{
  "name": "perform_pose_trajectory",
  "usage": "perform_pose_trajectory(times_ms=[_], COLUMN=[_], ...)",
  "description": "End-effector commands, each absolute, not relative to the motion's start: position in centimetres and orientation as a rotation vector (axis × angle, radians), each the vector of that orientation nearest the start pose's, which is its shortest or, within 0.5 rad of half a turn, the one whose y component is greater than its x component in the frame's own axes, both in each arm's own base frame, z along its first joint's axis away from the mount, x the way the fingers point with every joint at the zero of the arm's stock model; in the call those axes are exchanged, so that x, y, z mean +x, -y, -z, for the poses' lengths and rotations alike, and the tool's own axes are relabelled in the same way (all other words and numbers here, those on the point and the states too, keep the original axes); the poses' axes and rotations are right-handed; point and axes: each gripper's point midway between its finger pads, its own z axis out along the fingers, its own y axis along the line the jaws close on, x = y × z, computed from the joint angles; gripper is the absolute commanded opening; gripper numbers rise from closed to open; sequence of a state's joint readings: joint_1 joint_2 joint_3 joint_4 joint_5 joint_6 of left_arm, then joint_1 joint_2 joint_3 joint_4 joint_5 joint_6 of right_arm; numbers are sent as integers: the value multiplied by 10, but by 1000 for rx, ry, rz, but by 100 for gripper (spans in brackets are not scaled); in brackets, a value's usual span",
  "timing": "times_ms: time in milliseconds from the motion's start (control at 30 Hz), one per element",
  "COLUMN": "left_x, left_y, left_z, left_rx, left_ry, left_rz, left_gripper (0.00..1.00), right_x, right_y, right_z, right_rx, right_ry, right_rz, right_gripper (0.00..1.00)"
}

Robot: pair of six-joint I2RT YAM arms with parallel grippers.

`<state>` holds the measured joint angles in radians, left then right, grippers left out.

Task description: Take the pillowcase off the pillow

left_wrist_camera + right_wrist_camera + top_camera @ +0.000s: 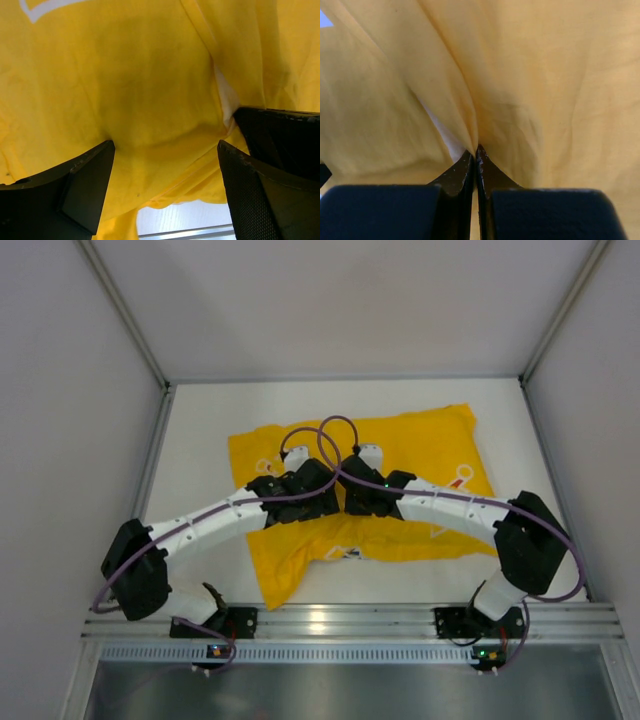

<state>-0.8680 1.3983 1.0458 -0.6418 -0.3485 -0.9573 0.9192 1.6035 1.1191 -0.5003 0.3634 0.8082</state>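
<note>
A: Where does the pillowcase lie?

B: The pillowcase (420, 450) lies spread on the white desk (200, 430). It is wrinkled all over. Its far right part looks puffed, and its near left corner trails toward the desk's near edge.

A: And the arms?

B: Both reach in from the near rail and meet over the middle of the cloth, with their wrists just beside each other.

A: How does the left end effector stand?

B: The left end effector (165, 150) has its fingers (75, 192) well apart. Yellow cloth fills the view between them, but nothing is clamped there. Below the cloth's edge, a strip of the desk shows.

A: And the right one?

B: The right end effector (476, 152) is together. Its tips are pinched on a raised fold of the pillowcase, which rises from them as a narrow ridge.

A: Is the pillow seen?

B: Not plainly. A white sliver (226, 97) shows in a gap between folds in the left wrist view, close to the left end effector's right finger. Whether that sliver is the pillow cannot be told.
</note>
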Motion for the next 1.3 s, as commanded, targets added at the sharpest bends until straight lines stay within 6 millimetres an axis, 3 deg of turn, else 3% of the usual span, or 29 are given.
perform_pose_trajectory(times_ms=[0, 267, 400, 433, 500, 533, 667, 800, 1000, 1267], left_x=[258, 261, 253, 251, 244, 243, 231, 220, 213, 211], left_y=[254, 263, 267, 266, 261, 258, 246, 239, 235, 241], left_z=[-136, -116, -105, -102, -93, -90, -89, -106, -112, -92], left_rx=[-321, -295, -260, -263, -276, -281, -283, -307, -271, -221], left_ry=[-2408, -2437, -2450, -2453, -2463, -2462, -2446, -2408, -2401, -2414], left_rz=[337, 270, 233, 226, 204, 197, 190, 288, 331, 235], left_gripper=[87, 77, 49, 35, 33, 35, 76, 89, 89, 87], right_x=[268, 268, 269, 271, 273, 272, 271, 272, 270, 268], right_y=[-288, -280, -274, -272, -269, -270, -271, -273, -276, -280], right_z=[-109, -109, -109, -110, -110, -110, -106, -103, -105, -107], right_rx=[46, 54, 75, 84, 98, 97, 101, 102, 106, 119], right_ry=[-2435, -2430, -2427, -2425, -2423, -2431, -2452, -2461, -2458, -2458], right_rz=[-340, -337, -335, -339, -351, -375, -443, -482, -526, -579], right_gripper=[0, 0, 0, 0, 0, 0, 0, 0, 0, 0])
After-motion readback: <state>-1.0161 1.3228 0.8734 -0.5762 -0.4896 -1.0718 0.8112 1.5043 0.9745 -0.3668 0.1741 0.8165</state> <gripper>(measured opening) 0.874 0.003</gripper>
